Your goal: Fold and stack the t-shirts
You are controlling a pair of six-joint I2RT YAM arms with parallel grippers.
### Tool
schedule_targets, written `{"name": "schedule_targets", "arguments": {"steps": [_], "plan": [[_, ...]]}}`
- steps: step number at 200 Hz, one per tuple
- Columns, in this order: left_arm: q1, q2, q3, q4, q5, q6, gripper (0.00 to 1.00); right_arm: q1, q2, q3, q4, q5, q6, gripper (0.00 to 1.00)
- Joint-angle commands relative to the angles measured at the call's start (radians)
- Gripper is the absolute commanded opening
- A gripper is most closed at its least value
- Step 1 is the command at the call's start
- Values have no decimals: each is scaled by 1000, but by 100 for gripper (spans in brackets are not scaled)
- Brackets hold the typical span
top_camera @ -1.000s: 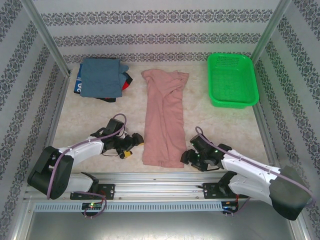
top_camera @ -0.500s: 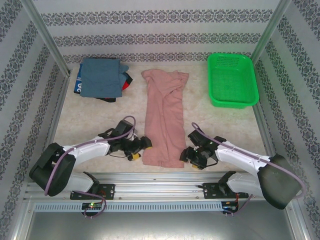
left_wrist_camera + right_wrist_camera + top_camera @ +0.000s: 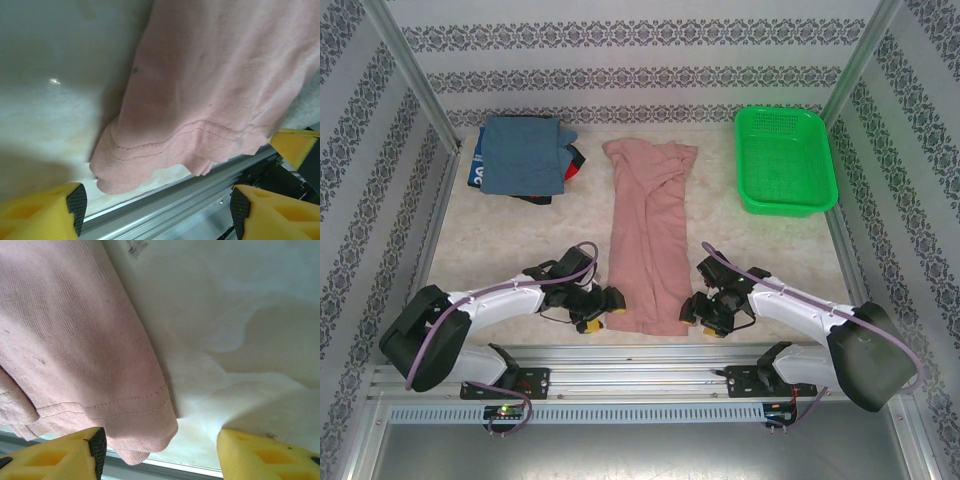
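A long dusty-pink t-shirt (image 3: pixel 648 240) lies folded lengthwise down the middle of the table, its hem at the near edge. My left gripper (image 3: pixel 603 310) sits low at the hem's near left corner. In the left wrist view the hem (image 3: pixel 165 145) lies just ahead of the open left gripper (image 3: pixel 157 210), with nothing between its fingers. My right gripper (image 3: pixel 705 315) is at the near right corner. It stands open (image 3: pixel 160 447), and the pink hem corner (image 3: pixel 145 430) reaches in beside its left finger (image 3: pixel 75 455). Folded blue-grey, dark and red t-shirts (image 3: pixel 523 155) are stacked at the back left.
A green mesh basket (image 3: pixel 785 160) stands at the back right. The table's metal front rail (image 3: pixel 190 195) runs right beneath the hem. Patterned walls and metal posts close in the sides and back. Bare pale tabletop (image 3: pixel 500 240) lies either side of the pink shirt.
My left gripper has slid right, up to the pink shirt's near left corner, its jaws narrowing a little. The right gripper has stayed at the near right corner.
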Motion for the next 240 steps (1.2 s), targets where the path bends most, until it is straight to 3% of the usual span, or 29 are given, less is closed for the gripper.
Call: {"name": "schedule_targets", "arguments": {"steps": [1,55,89,128,146,176,200,220,240], "plan": [[-18,35,33,-16,-40,-4,75,-15,33,40,185,0,-47,61],[-47,148,93,95,-54,-25,68,11,93,94,200,-16,-39,56],[-53,176,110,132,-52,-35,58,52,127,130,203,-12,-13,54],[-54,192,120,175,-34,-51,49,64,148,150,197,2,2,44],[-54,206,141,185,-27,-50,40,65,160,172,153,12,-21,37],[-52,198,144,161,-29,-38,14,53,151,132,147,8,-13,23],[-48,171,127,135,-42,-26,10,50,133,109,138,10,-9,18],[-45,161,115,138,-42,-27,8,51,122,104,117,9,-16,20],[-45,157,109,140,-40,-31,6,53,90,114,64,31,-36,44]]}}
